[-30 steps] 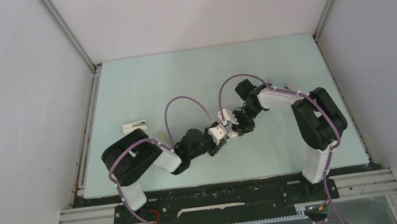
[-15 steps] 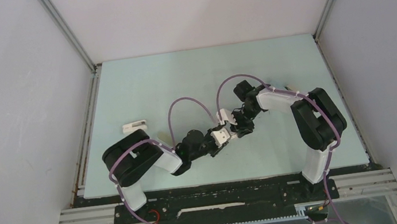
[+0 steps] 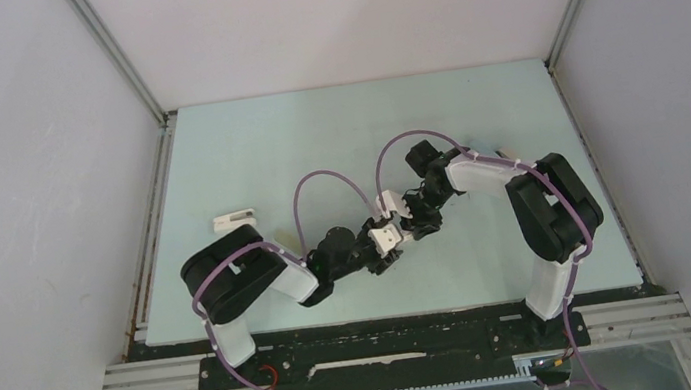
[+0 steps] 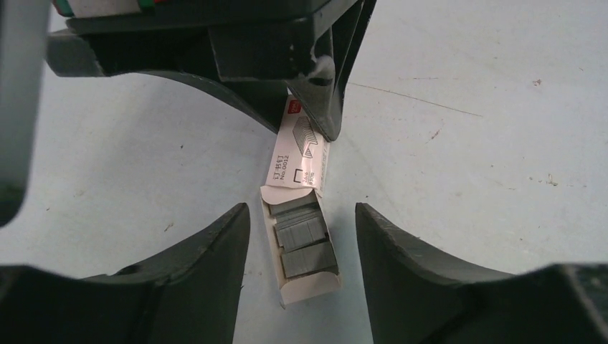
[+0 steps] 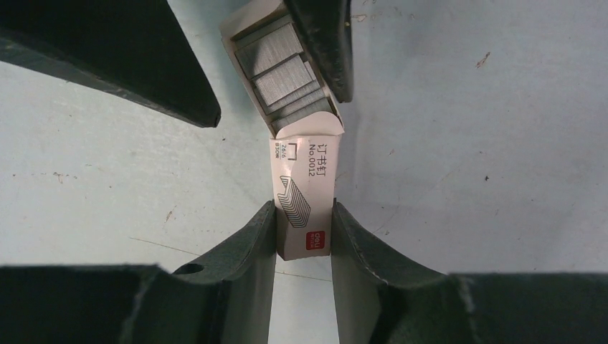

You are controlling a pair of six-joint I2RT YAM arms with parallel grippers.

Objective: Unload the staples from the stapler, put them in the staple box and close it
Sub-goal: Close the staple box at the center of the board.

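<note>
The right gripper (image 5: 303,215) squeezes a little white box (image 5: 305,168) between its two fingers, so it is closed on the box. The box is near the middle of the table (image 3: 264,145). A tray (image 4: 313,290) sticks out of the box toward the left gripper (image 4: 301,209). The staples (image 4: 305,240) lie in that tray, in small grey blocks.

In the left wrist view the box is at 12 o'clock, and the tray with the staples is at 6 o'clock. The left gripper is open. One finger stands on each side of the tray, with a gap on both sides.

In the top view a small white thing (image 3: 233,217) lies at 9 o'clock from the grippers, well apart. I cannot tell what it is.
</note>
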